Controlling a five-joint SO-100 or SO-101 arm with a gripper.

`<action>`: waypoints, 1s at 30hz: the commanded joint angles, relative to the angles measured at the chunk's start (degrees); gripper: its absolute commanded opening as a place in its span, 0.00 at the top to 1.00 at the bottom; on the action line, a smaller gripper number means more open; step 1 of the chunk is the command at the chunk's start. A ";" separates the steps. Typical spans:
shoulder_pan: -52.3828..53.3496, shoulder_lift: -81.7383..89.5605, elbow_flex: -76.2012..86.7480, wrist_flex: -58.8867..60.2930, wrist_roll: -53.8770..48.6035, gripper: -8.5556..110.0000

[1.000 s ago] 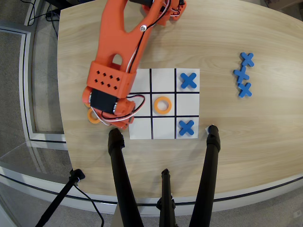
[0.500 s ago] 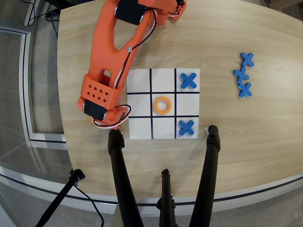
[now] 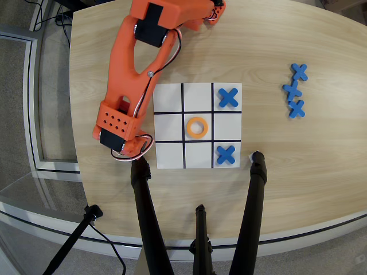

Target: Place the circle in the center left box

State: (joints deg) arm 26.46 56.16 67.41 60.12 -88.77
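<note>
The white 3x3 board (image 3: 197,126) lies mid-table in the overhead view. One orange ring (image 3: 196,127) lies in its middle cell. The middle-row left cell (image 3: 168,127) is bare white. Blue X pieces lie in the top right cell (image 3: 228,97) and the bottom right cell (image 3: 226,154). The orange arm reaches down from the top, and its gripper (image 3: 127,149) hangs just left of the board's lower left corner. The wrist body and cables hide the fingers, so I cannot tell whether it holds anything. No other orange rings show.
Three spare blue X pieces (image 3: 295,90) lie in a column on the right of the table. Black tripod legs (image 3: 144,217) (image 3: 255,200) rise from the front edge and stay apart near the board. The table's curved edge runs along the left and bottom.
</note>
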 commanded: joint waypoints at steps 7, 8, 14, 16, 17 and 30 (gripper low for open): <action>0.26 -2.02 -3.43 0.62 0.35 0.79; 0.26 -2.29 -3.43 0.62 0.35 0.79; 0.26 -4.75 -3.60 0.88 0.53 0.79; 0.26 -5.36 -3.60 1.49 0.62 0.80; 0.35 -5.54 -3.60 2.11 0.70 0.80; -0.18 -6.59 -4.48 7.82 3.25 0.90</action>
State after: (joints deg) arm 25.84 50.45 63.28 66.88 -86.04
